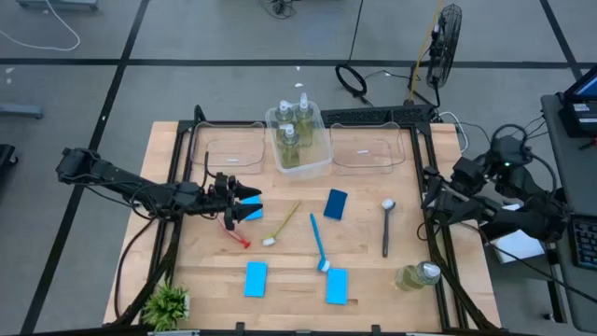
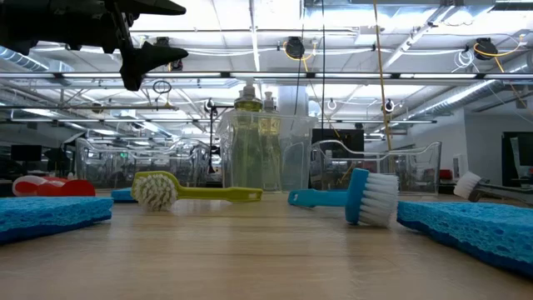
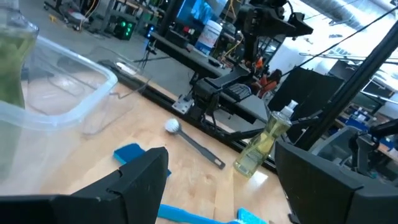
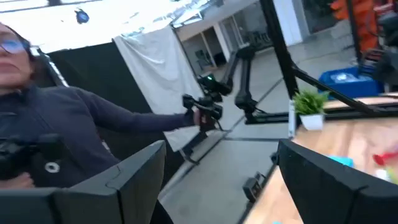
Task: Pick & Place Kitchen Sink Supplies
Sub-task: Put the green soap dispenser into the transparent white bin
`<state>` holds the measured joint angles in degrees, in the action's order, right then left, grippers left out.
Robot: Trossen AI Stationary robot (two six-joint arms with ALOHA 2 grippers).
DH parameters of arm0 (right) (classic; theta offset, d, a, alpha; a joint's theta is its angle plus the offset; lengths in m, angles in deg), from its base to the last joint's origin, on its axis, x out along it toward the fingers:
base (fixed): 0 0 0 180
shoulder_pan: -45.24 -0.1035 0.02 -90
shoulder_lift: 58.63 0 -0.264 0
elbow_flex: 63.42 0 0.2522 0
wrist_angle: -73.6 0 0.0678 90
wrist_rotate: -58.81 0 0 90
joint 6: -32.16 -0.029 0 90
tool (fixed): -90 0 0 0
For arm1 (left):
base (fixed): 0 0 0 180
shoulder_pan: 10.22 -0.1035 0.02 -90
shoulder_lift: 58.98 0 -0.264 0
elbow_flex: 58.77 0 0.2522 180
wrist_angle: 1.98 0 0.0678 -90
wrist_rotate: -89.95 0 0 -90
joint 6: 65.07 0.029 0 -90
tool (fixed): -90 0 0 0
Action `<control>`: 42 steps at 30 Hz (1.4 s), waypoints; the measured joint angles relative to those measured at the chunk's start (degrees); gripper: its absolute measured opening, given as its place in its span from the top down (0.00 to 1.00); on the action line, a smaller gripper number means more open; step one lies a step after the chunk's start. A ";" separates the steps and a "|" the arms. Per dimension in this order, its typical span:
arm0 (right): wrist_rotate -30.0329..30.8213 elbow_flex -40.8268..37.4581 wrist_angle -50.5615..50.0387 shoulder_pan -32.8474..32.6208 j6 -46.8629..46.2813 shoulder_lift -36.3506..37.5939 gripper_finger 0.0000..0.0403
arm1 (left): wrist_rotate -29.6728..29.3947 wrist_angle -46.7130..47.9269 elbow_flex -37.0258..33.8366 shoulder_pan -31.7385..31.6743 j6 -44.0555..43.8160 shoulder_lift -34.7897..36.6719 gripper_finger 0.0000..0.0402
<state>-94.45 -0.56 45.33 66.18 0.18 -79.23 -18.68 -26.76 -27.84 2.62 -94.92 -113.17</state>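
High view: left gripper (image 1: 250, 203) hovers released above the red brush (image 1: 235, 233); right gripper (image 1: 431, 191) waits released at the table's right edge.

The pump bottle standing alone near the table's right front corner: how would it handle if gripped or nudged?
The lone pump bottle looks tall and narrow with a pump head on top, so a nudge high up would probably tip it. It seems well filled with yellow-green liquid, so likely heavy for its size. Its clear plastic looks smooth, possibly slippery between the fingers.
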 joint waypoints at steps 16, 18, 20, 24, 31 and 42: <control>7.92 0.00 -0.76 -8.20 -0.28 -0.02 0.27 | 0.06 1.13 0.00 0.00 -0.57 -0.02 0.26; 10.25 -0.23 -0.70 -9.92 -0.15 -0.04 0.27 | 0.57 1.75 0.00 0.00 -0.71 -0.02 0.26; 12.66 -1.18 -0.66 -11.97 -0.34 -0.02 0.27 | 0.91 2.04 0.00 0.00 -0.78 -0.02 0.26; 18.16 -3.92 -0.28 -17.34 -0.47 -0.22 0.27 | 1.03 2.07 0.00 0.00 -0.93 -0.02 0.26; 28.08 -5.99 0.64 -30.09 1.68 -2.83 0.27 | 2.70 2.46 0.00 0.02 -0.95 -0.02 0.26; 43.63 -5.79 -7.82 -51.30 4.75 -6.45 0.27 | 3.80 2.52 0.00 1.37 -1.32 -0.02 0.26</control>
<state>-50.82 -6.35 37.52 14.88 4.93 -85.69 -14.88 -24.25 -27.84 3.99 -96.24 -113.19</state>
